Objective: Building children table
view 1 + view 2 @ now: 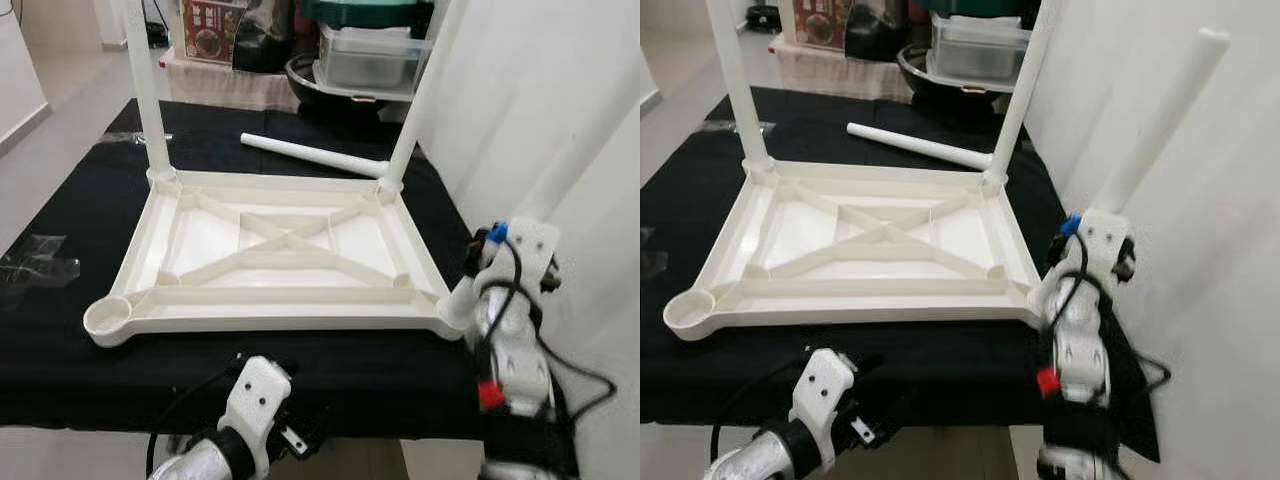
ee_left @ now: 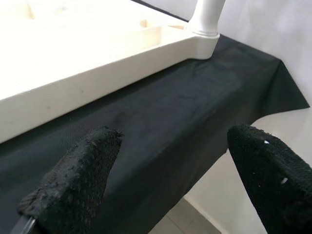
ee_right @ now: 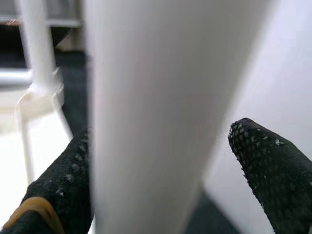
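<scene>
Now I am at the step of fitting the legs: the white tabletop point(image 1: 280, 260) lies upside down on the black cloth point(image 1: 70, 330), two legs already stand in its far corners, and a third leg point(image 1: 1160, 120) rises from the near right corner. Going from the left, the near left socket point(image 1: 108, 318) is an empty round cup, so it waits for its leg. My left gripper point(image 2: 170, 180) is low, in front of the near edge of the cloth and under the tabletop's rim, apart from everything; its two black fingers point(image 2: 73, 180) are spread wide and hold nothing. Further back, past the tabletop, the spare leg point(image 1: 310, 155) lies flat on the cloth between the two standing legs. On the right, my right gripper point(image 3: 161, 170) is beside the near right corner, the wrist raised and turned toward the third leg; its fingers stand on both sides of this tilted leg, but I cannot tell if they really press it. I judge the next move must bring this leg upright and seat it firmly in its socket, then fetch the spare leg.
</scene>
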Motion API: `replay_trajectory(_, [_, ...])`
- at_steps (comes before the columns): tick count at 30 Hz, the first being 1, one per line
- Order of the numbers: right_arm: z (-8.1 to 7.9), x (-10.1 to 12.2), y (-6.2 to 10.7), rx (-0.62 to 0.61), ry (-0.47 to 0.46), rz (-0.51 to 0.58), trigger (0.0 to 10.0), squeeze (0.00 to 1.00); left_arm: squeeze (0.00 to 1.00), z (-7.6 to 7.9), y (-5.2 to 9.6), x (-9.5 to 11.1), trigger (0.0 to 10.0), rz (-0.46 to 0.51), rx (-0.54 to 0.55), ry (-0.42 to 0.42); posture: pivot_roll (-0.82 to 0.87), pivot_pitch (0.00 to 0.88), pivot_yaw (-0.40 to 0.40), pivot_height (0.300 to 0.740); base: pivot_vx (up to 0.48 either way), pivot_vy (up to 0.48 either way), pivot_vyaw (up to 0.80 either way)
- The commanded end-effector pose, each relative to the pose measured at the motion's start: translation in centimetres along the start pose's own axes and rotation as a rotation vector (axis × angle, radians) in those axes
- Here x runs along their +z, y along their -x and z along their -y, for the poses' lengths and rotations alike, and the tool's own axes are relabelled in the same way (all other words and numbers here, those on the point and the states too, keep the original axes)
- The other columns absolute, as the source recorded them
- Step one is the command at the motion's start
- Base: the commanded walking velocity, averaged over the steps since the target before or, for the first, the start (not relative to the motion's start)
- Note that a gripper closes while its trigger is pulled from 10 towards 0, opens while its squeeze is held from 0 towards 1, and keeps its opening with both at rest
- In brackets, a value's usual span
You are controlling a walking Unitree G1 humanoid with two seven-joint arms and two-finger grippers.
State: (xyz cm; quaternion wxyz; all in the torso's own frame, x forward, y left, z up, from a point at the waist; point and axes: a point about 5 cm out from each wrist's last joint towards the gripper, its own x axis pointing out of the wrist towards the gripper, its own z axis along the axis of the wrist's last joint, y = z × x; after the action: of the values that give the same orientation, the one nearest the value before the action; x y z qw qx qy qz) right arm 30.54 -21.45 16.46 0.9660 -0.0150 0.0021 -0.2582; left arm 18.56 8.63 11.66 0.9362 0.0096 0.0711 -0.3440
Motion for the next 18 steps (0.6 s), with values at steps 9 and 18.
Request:
replay_trajectory(9, [-1.0,-1.3,3.4,0.203,0.029,0.025,10.0,0.0,0.0,-0.8,-0.3,-0.5,10.0,-0.006,0.026,-0.014,0.1,0.0,-0.104,0.74,0.0,0.0,0.0])
replay_trajectory(18, [-1.0,-3.8,5.4,0.318,0.112,0.003,10.0,0.0,0.0,-2.5,-0.5,-0.7,10.0,-0.006,0.151,-0.012,0.1,0.0,-0.107,0.74,0.0,0.0,0.0])
